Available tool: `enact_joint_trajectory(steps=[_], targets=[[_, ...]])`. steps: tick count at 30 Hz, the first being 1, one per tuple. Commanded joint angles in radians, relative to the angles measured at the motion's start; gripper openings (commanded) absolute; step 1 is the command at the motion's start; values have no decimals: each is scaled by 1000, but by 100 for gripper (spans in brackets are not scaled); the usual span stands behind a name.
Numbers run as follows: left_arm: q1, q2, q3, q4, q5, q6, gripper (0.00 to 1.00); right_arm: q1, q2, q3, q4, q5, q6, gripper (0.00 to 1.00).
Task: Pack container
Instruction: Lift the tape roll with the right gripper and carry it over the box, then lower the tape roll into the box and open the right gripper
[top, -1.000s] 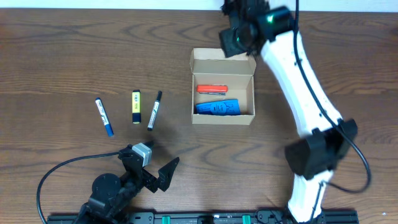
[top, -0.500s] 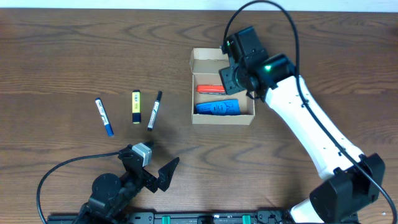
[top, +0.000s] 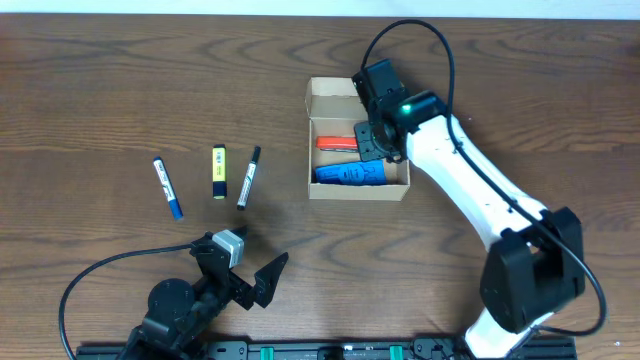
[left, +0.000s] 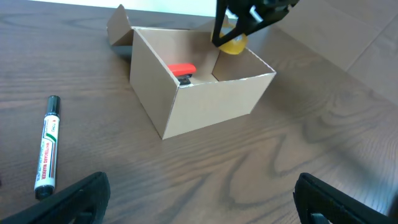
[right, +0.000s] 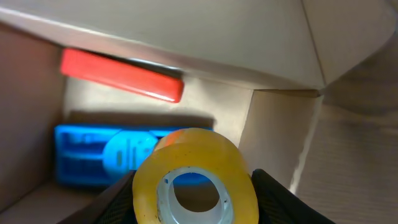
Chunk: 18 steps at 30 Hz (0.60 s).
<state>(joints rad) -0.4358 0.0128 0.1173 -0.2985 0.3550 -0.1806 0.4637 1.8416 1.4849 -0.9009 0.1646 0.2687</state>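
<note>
Looking from overhead, my right gripper (top: 368, 140) hangs in the open box (top: 358, 192), upper centre. Left wrist: my left gripper (left: 200, 186) is spread wide along the bottom edge. Right wrist: my fingers (right: 273, 202) pinch a yellow tape roll (right: 193, 180) above the box floor.

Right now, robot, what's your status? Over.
Right claw shut on tape roll, over open box. Left claw open, empty. Red item, blue item inside. Nothing blocking the box.
</note>
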Motion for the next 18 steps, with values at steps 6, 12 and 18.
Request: enact_joint_trajectory(steps=[6, 12, 18], targets=[[-6, -8, -24, -2, -11, 0, 95, -15, 66, -8, 39, 55, 68, 49], [-6, -8, -24, -2, -11, 0, 95, -29, 86, -8, 41, 65, 31, 50], [-6, -8, -24, -3, -11, 0, 95, -29, 87, -8, 41, 71, -44, 50]])
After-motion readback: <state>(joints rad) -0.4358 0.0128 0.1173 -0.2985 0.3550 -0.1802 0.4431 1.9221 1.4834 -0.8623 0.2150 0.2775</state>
